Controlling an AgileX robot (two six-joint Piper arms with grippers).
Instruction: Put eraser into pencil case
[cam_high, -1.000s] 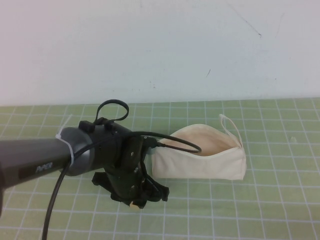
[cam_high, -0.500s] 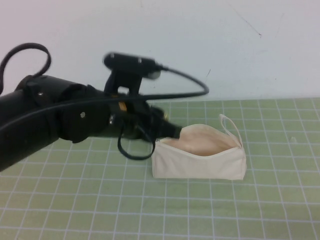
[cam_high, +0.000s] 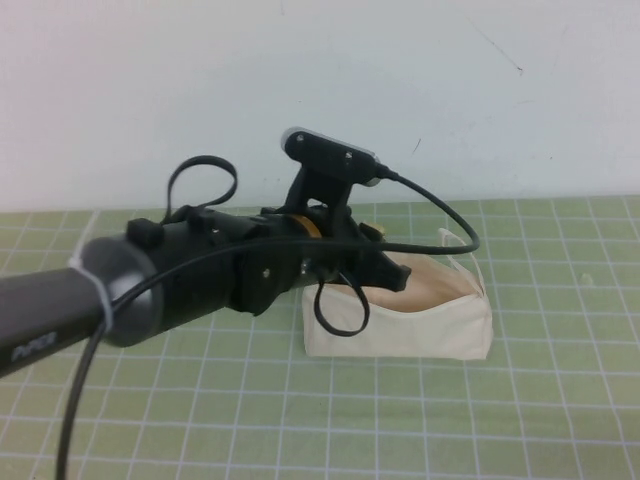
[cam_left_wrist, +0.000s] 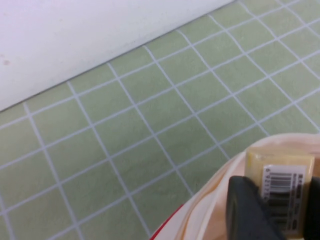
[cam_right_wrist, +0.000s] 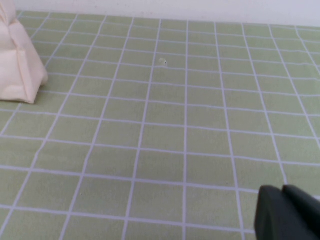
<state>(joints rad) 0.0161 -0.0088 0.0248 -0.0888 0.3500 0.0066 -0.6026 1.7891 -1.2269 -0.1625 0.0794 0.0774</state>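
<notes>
The cream pencil case (cam_high: 420, 325) lies on the green grid mat with its mouth open upward and a small loop (cam_high: 458, 245) at its right end. My left gripper (cam_high: 388, 272) hangs over the left part of that open mouth. In the left wrist view it (cam_left_wrist: 280, 202) is opening around the yellowish eraser (cam_left_wrist: 280, 167), barcode label facing up, just above the pencil case's rim (cam_left_wrist: 210, 200). The eraser is partly visible in the high view. My right gripper (cam_right_wrist: 284, 202) is shut and empty, low over the mat, well to the right of the pencil case (cam_right_wrist: 17, 70).
The green grid mat (cam_high: 520, 420) covers the table up to a white wall (cam_high: 450, 90) at the back. The left arm's cable (cam_high: 440, 215) arcs over the pencil case. A small speck (cam_right_wrist: 162, 61) lies on the mat.
My left arm rose from the mat in front-left of the pencil case with the eraser and swung right, ending over the open mouth. The pencil case has not moved.
</notes>
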